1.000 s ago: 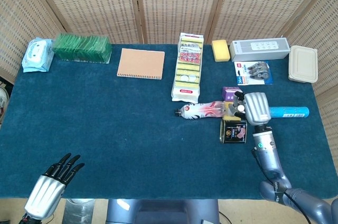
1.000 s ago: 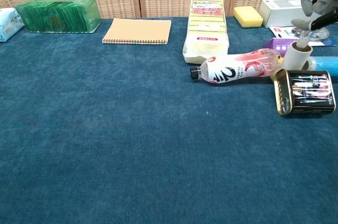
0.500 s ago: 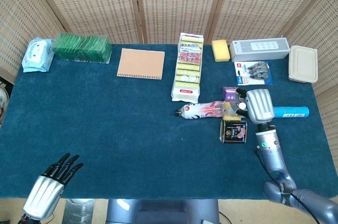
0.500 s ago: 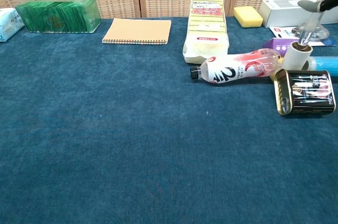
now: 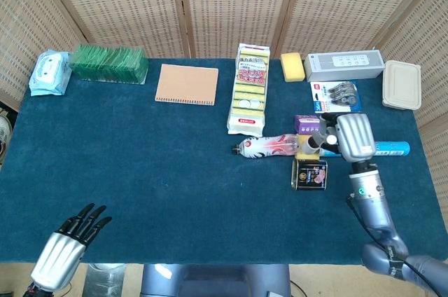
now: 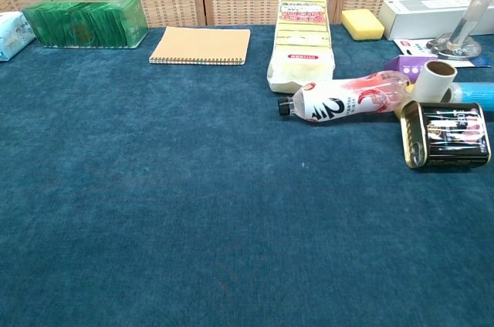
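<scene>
The right robot hand (image 5: 352, 136) hovered over the blue tube (image 5: 389, 148), its fingers (image 5: 323, 136) nearly closed and holding a clear plastic item, just beside the white roll (image 5: 306, 144) standing between the lying bottle (image 5: 266, 146) and the tin can (image 5: 309, 174). The left robot hand (image 5: 64, 249) hung open off the surface's (image 5: 140, 164) near edge.

Beside the glossy silver-shelled right hand (image 5: 353, 137) lie a shiny metal tin (image 5: 309, 174) with a black printed face, a clear glossy plastic bottle (image 5: 269, 146) and a matt cardboard tube (image 6: 434, 80), all on the rough, matt blue cloth table cover (image 5: 140, 164).
</scene>
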{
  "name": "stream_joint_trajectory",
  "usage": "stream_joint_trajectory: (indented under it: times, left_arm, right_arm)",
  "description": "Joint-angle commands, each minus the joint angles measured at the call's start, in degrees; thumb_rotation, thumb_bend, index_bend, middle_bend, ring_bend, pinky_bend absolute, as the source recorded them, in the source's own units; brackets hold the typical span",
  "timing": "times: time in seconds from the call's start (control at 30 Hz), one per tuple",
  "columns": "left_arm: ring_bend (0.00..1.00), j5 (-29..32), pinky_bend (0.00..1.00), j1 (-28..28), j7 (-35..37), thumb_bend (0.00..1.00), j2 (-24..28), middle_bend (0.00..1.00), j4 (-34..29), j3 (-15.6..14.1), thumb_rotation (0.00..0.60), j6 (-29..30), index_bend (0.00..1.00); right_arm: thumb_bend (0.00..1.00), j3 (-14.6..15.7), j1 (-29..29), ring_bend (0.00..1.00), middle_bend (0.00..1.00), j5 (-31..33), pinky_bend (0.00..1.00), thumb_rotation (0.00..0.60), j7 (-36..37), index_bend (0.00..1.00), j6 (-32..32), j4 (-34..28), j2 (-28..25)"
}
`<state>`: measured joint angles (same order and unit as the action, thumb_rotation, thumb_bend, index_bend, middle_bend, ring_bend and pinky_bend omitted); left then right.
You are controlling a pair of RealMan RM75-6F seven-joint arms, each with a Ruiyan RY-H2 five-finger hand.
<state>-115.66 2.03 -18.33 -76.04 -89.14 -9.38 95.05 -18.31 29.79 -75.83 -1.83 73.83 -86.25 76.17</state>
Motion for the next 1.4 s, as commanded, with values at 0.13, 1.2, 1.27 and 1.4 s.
stream_joint_trajectory:
  times: [0.13, 1.2, 1.27, 1.4]
  left_arm:
    - [0.13, -0.56, 0.38, -0.40, 0.65, 0.28, 0.38, 0.18, 0.10, -0.20, 0.600, -0.09, 0.22]
    - [0.13, -2.04, 0.38, -3.73, 4.80, 0.28, 2.48, 0.18, 0.34, -0.60, 0.600, -1.69, 0.22]
    - [0.13, -1.91, 0.38, -3.67, 4.62, 0.28, 2.43, 0.18, 0.34, -0.59, 0.600, -1.70, 0.22]
    - [0.13, -1.81, 0.38, -3.48, 4.53, 0.28, 2.45, 0.18, 0.31, -0.60, 0.600, -1.32, 0.22]
  right_arm:
    - [0.41, -0.51, -1.48, 1.00, 0.99, 1.63, 0.99, 0.600, -0.86, 0.81, -0.05, -4.85, -4.18]
    - [0.46, 5.76, -12.69, 1.00, 1.00, -0.94, 1.00, 0.600, 6.71, 0.82, -3.64, -25.44, -28.44]
    - [0.46, 5.77, -12.65, 1.00, 1.00, -0.91, 1.00, 0.600, 6.79, 0.82, -3.44, -25.05, -28.15]
    - [0.46, 6.43, -12.87, 1.00, 1.00, -2.24, 1.00, 0.600, 6.84, 0.82, -2.79, -24.91, -27.44]
